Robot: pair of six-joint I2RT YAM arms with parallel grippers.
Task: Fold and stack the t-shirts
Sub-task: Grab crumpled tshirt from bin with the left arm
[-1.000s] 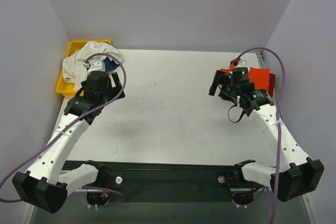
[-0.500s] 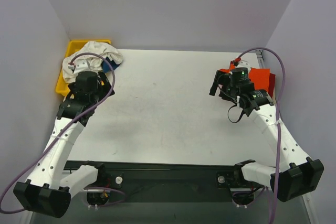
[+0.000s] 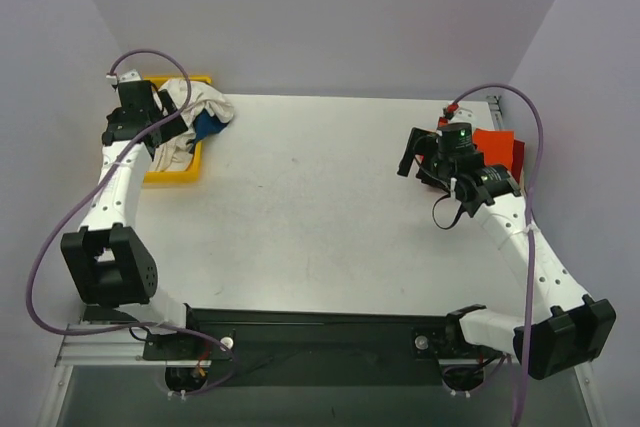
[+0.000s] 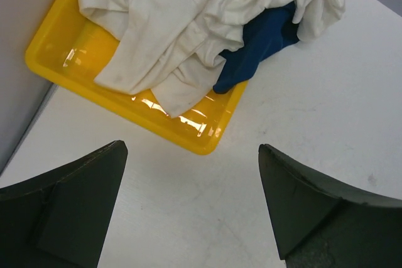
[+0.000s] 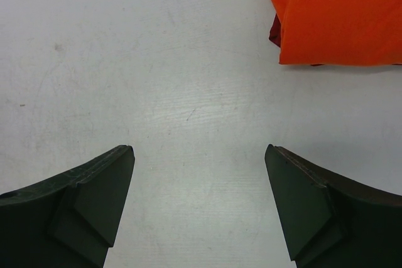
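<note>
A large off-white t-shirt (image 3: 203, 101) lies crumpled in the yellow bin (image 3: 172, 173) at the far left, with a dark blue t-shirt (image 3: 208, 126) tucked under its right side. In the left wrist view the off-white shirt (image 4: 182, 23) and the blue shirt (image 4: 260, 39) spill over the bin (image 4: 63, 61). My left gripper (image 3: 158, 133) hangs above the bin's near side, open and empty (image 4: 191, 208). A folded orange-red t-shirt (image 3: 494, 141) lies on a dark red one (image 3: 517, 159) at the far right. My right gripper (image 3: 412, 159) is open and empty (image 5: 198, 208), left of that stack (image 5: 339, 10).
Purple-grey walls close in the table on the left, back and right. The bin stands against the left wall. A purple cable loops above each arm. The black base rail runs along the near edge.
My left arm has swung left and back from the table beside the bin to above the bin. The shirts have not moved. My right arm has barely moved.
</note>
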